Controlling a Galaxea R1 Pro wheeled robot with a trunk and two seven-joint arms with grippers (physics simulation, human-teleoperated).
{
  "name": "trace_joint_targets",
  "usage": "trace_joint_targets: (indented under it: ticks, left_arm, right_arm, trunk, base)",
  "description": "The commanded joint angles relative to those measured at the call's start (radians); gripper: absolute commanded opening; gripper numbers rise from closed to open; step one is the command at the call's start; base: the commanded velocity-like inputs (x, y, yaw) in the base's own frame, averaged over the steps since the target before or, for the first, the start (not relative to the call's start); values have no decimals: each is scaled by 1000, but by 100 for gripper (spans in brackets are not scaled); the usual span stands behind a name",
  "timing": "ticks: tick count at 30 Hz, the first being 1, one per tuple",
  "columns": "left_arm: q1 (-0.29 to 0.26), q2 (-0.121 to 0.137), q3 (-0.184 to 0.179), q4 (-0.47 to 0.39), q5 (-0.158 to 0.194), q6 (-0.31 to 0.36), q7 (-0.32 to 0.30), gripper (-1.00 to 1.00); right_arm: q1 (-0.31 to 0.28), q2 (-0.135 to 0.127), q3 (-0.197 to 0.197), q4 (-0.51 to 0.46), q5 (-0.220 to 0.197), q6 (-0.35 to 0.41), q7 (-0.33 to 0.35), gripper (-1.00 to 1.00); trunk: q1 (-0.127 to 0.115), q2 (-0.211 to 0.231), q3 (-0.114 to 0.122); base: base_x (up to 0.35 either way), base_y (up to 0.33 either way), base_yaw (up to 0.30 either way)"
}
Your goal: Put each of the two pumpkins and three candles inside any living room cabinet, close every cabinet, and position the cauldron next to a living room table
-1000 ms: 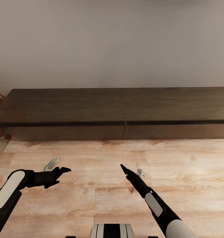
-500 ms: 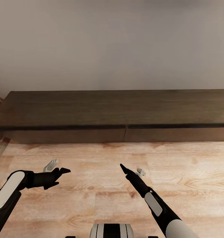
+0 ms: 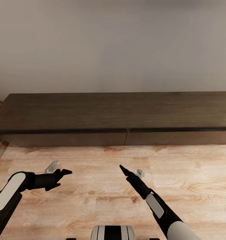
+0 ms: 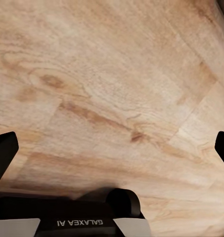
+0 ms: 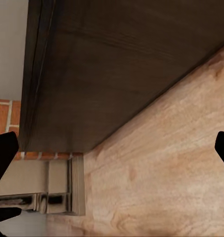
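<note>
Facing the cabinet (image 3: pixel 119 115), I see it stretch across the middle of the head frame, its two drawer fronts flush and shut, with the seam between them just right of centre. A pale grey wall (image 3: pixel 113 43) fills the upper half, and the wood floor (image 3: pixel 103 160) the lower half. My left gripper (image 3: pixel 61 175) sits at lower left over bare floor, fingers spread wide and holding nothing; in the left wrist frame its dark fingertips (image 4: pixel 3 153) stand at opposite edges above the planks. My right gripper (image 3: pixel 123 170) is at lower centre, pointed toward the cabinet, also wide and empty; the right wrist frame shows the cabinet's front in its upper part
</note>
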Motion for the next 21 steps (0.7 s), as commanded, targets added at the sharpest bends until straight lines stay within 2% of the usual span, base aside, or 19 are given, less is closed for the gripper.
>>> trace_joint_targets:
  ticks: [1, 7, 9, 10, 11, 12, 13, 14, 15, 17, 18, 19, 21]
  left_arm:
    - [0, 1, -1, -1, 11, 0, 10, 100]
    - [1, 14, 0, -14, 17, 6, 10, 100]
    - [10, 41, 0, -38, 37, 9, 9, 100]
    - [21, 69, 0, -54, 59, 9, 9, 100]
    - [36, 105, 0, -70, 94, 10, 9, 100]
    - [53, 147, 0, -83, 145, 10, 9, 100]
    - [70, 191, 0, -92, 208, 10, 9, 100]
    - [94, 257, 0, -100, 312, 10, 9, 100]
    - [107, 298, 0, -102, 381, 10, 9, 100]
    - [130, 372, 0, -103, 493, 10, 10, 100]
    - [134, 382, 0, -102, 506, 10, 10, 100]
    - [143, 407, 0, -99, 533, 10, 8, 100]
    - [151, 427, 1, -96, 555, 10, 7, 100]
  right_arm:
    - [-1, -1, 4, 1, -10, 3, 11, 100]
    - [-1, -1, 3, 1, -11, 10, 35, 100]
    - [0, -1, 3, 2, -12, 14, 58, 100]
    - [0, -1, 2, 2, -12, 20, 68, 100]
    - [0, -1, 2, 2, -12, 28, 76, 100]
    - [0, -1, 2, 2, -13, 36, 81, 100]
    - [0, -1, 2, 2, -15, 42, 84, 100]
    - [0, -1, 2, 2, -22, 47, 87, 100]
    - [0, 0, 2, 2, -26, 50, 88, 100]
    - [-1, 1, 1, 2, -31, 52, 89, 100]
    - [0, 1, 1, 2, -32, 52, 89, 100]
    - [-1, 0, 1, 2, -33, 52, 90, 100]
    - [-1, 0, 1, 3, -34, 53, 91, 100]
  trunk:
    - [0, 0, -1]
    - [0, 0, -1]
    - [0, 0, -1]
    - [0, 0, -1]
    - [0, 0, -1]
    - [0, 0, -1]
    - [0, 0, -1]
    - [0, 0, -1]
    - [0, 0, -1]
    - [0, 0, -1]
    - [0, 0, -1]
    - [0, 0, -1]
    - [0, 0, -1]
  base:
    - [14, 0, 0]
    - [4, 0, 0]
    - [0, 0, 0]
    - [0, 0, 0]
    - [0, 0, 0]
    - [0, 0, 0]
    - [0, 0, 0]
    - [0, 0, 0]
    - [0, 0, 0]
    - [0, 0, 0]
    - [0, 0, 0]
    - [0, 0, 0]
    - [0, 0, 0]
